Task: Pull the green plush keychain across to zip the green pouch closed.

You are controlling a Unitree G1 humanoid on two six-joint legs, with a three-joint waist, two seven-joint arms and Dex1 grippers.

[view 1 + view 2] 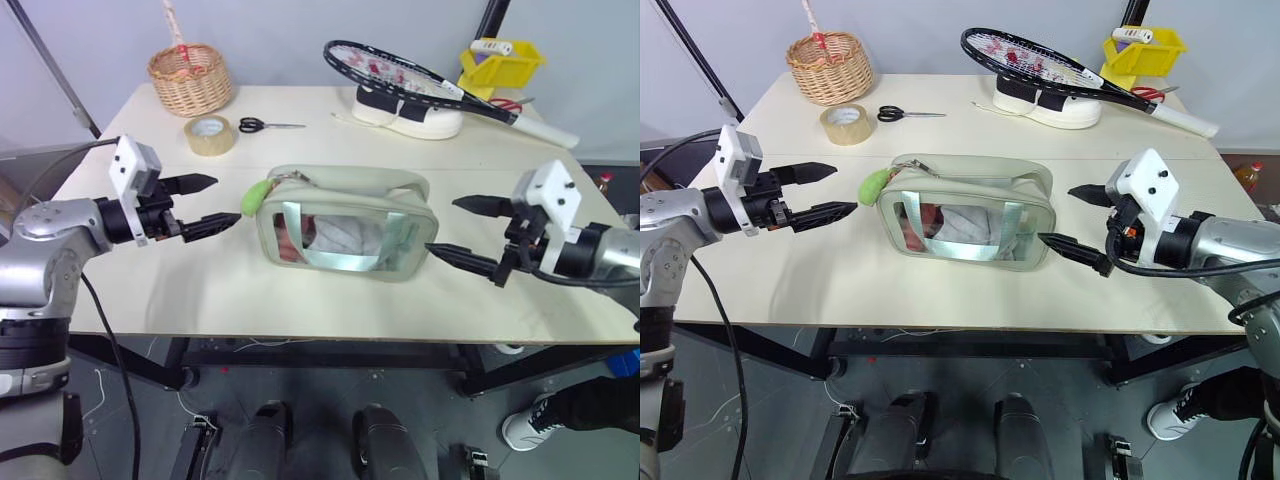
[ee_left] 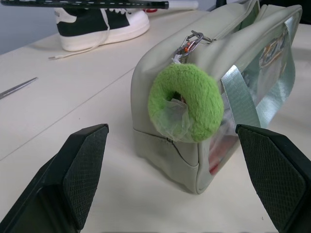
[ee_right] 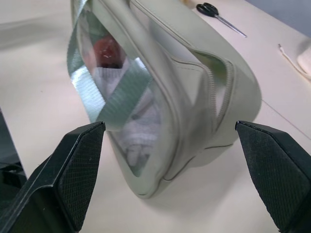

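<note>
The pale green pouch lies on the table's middle, its clear window facing me, with white and red contents showing through. The lime-green plush keychain hangs by a metal clip from the zipper at the pouch's left end. My left gripper is open just left of the keychain, pointing at it, with a small gap between them. Off the pouch's right end, my right gripper is also open, its fingers level with the end wall and not touching it.
Along the back of the table are a wicker basket, a tape roll, scissors, a white shoe with a racket across it, and a yellow bin. Bare table surface lies in front of the pouch.
</note>
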